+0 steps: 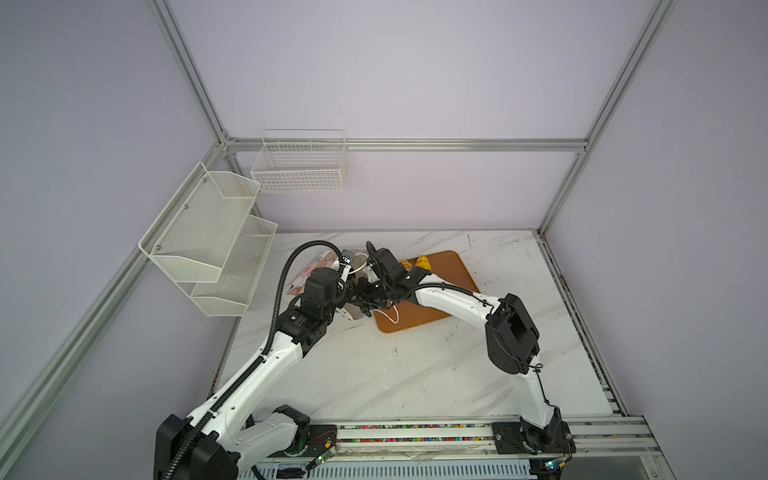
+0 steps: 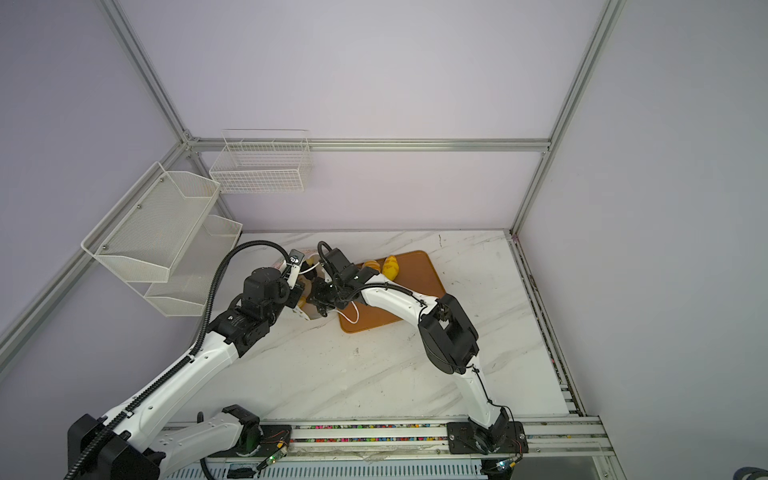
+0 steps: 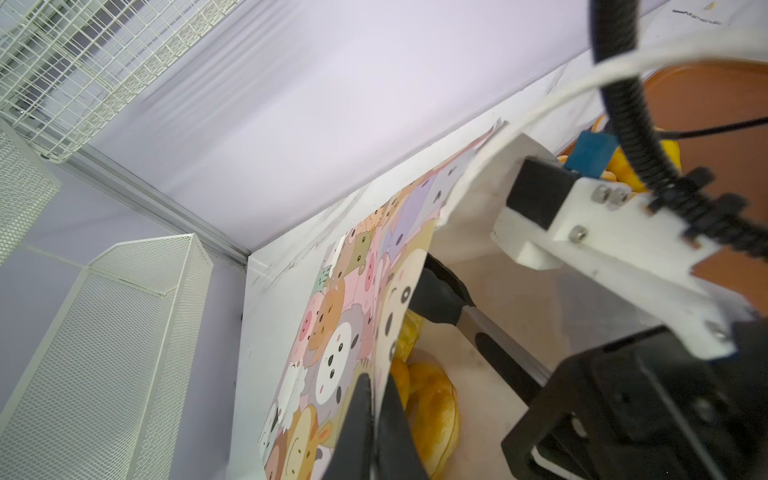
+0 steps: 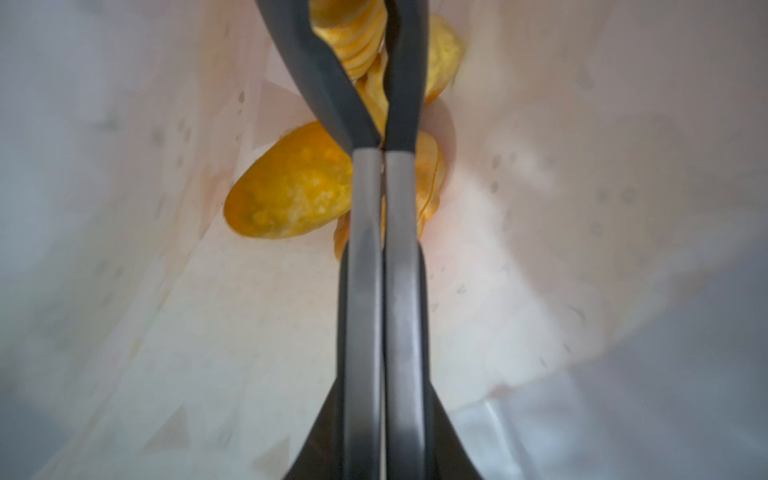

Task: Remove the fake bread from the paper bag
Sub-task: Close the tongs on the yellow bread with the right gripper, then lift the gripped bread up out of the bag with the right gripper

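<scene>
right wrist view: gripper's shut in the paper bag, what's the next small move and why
Probably draw the right gripper straight back out of the white cartoon-print paper bag: it looks clamped on tongs with a ridged golden toy roll between their tips, and the left gripper pinches the bag's wall, holding the mouth open.

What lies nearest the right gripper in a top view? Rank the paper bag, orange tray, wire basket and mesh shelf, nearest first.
1. paper bag, centre: the right gripper reaches inside it.
2. orange tray, just right of the bag.
3. wire basket on the back wall and mesh shelf on the left wall: too close to call.
</scene>
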